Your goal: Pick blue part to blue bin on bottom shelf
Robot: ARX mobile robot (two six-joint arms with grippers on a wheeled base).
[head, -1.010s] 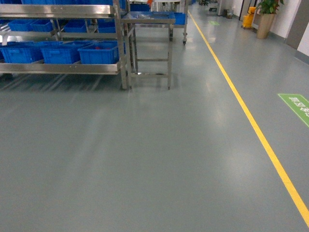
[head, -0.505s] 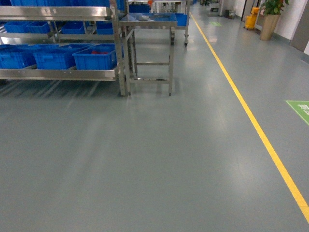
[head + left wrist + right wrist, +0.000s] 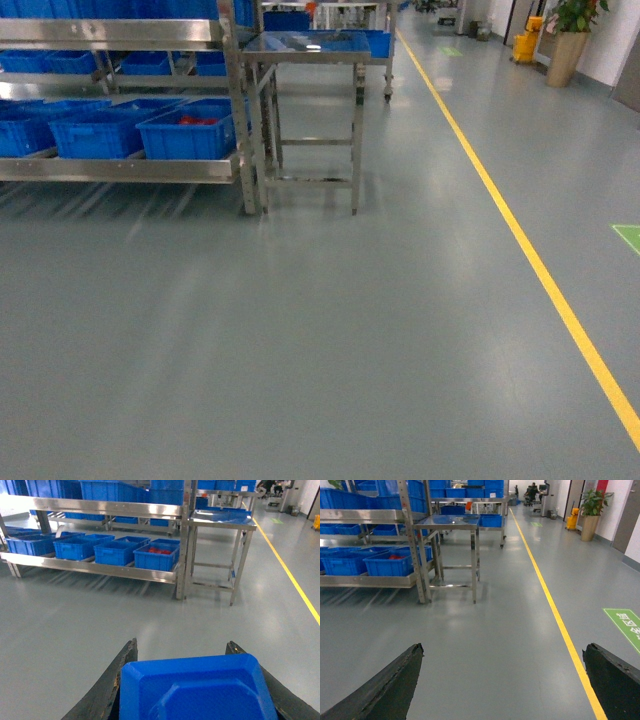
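The flat blue plastic part point(image 3: 195, 687) sits clamped between the black fingers of the left gripper point(image 3: 192, 680), well above the floor. The right gripper point(image 3: 502, 680) gapes wide, holding nothing. Far left, the stainless-steel bottom shelf point(image 3: 120, 168) carries a row of blue plastic bins point(image 3: 185, 130) beside a small steel table point(image 3: 305, 45).

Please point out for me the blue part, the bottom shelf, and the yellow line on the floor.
blue part point(image 3: 200, 690): left wrist view, on its top face.
bottom shelf point(image 3: 120, 170): head view, on its shiny front rail.
yellow floor line point(image 3: 520, 245): head view, on its middle stretch.
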